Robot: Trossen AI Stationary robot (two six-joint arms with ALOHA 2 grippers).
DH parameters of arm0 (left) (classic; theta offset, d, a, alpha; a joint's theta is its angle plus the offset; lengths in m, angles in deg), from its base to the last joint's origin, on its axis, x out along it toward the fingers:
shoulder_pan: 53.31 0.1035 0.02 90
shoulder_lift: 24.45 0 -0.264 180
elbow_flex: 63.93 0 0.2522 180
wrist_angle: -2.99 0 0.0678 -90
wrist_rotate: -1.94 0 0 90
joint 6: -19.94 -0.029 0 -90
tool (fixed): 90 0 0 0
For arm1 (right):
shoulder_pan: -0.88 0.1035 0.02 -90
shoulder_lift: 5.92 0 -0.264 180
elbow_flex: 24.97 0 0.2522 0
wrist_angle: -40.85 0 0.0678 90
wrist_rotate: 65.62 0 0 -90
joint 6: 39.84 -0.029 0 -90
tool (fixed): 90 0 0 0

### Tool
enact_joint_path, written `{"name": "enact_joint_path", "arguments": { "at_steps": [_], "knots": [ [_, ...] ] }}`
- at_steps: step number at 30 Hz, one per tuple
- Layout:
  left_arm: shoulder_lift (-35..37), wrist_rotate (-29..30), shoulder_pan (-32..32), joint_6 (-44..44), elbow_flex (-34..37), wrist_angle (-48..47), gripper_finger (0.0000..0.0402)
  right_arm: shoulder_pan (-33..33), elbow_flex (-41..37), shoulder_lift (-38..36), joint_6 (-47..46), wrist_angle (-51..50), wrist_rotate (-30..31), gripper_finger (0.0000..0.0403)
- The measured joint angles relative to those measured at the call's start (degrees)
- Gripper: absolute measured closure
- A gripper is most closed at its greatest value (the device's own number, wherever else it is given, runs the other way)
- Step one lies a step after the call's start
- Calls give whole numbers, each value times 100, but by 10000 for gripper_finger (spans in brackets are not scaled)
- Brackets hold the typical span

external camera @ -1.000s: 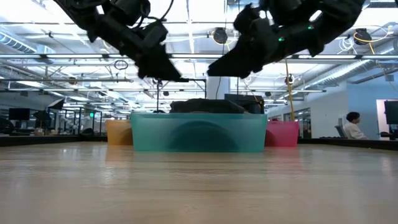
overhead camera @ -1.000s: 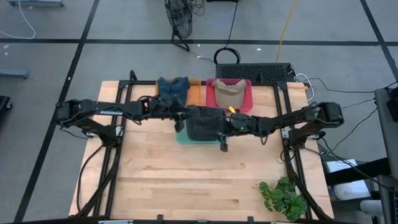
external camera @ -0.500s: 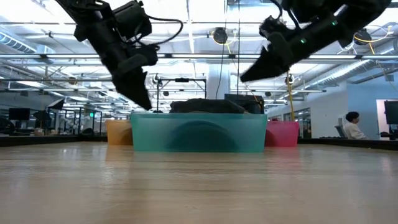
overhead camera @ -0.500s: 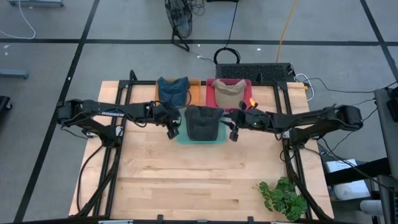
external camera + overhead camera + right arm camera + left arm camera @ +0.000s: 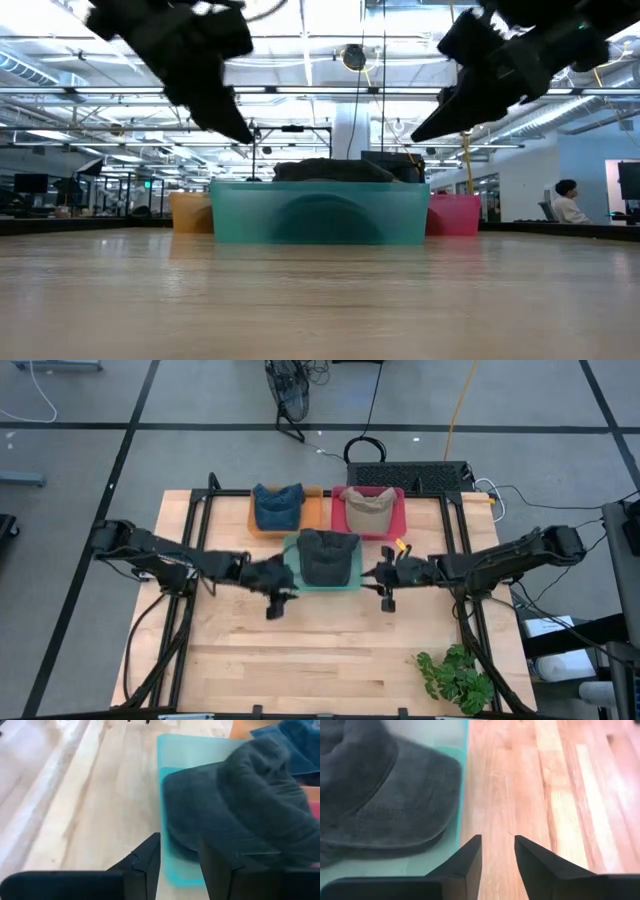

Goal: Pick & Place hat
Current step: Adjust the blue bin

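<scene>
A dark grey hat [image 5: 326, 555] lies in a teal tray [image 5: 322, 589] at the middle of the table, and its top shows over the tray's wall [image 5: 320, 215] in the low view. My left gripper [image 5: 274, 606] hovers open above bare wood, just off the tray's left near corner. Its wrist view shows the hat's brim [image 5: 375, 795] on the tray floor [image 5: 420, 865]. My right gripper [image 5: 388, 598] hovers open off the tray's right near corner, looking at the hat [image 5: 235, 805]. Both grippers [image 5: 240, 135] [image 5: 420, 135] hang well above the table top.
An orange tray with a blue hat [image 5: 278, 508] and a red tray with a tan hat [image 5: 368, 510] stand behind the teal tray at the far edge. A green plant [image 5: 455, 678] sits at the near right corner. Bare wood spreads across the near half.
Both grippers were close together over the grey hat in the teal tray. They have drawn apart, the left toward the left edge and the right toward the right edge, then come toward the near edge. The hat and the tray have stayed in place.
</scene>
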Motion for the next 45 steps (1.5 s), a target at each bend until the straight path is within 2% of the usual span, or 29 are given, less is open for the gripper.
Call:
{"name": "enact_joint_path", "arguments": {
  "at_steps": [6,9,13,19,24,28,36,41,45],
  "knots": [
    [-180,1094,-1063,18,-3,-321,309,1018,0,75,-574,52,864,291],
    [-269,1363,-1325,368,3,-620,321,1357,2,337,-830,230,1241,291],
    [-585,1407,-1443,671,-7,-658,339,1546,4,943,-960,775,1248,291],
    [-1090,1889,-1241,769,6,-821,366,1366,4,1934,-936,1669,1251,291],
    [-1352,1938,-966,871,0,-624,389,1043,4,2405,-958,1833,1253,291],
    [-1396,1963,-748,877,3,-582,396,852,7,2530,-962,1867,1253,291],
    [-1400,2048,-417,889,-6,-550,377,683,7,2518,-947,1839,1448,291],
    [-1400,2055,-369,870,-6,-543,396,681,7,2518,-939,1826,1489,291],
    [-1400,1868,-355,981,-6,-513,384,715,7,2518,-924,1830,1493,291]
  ]
}}
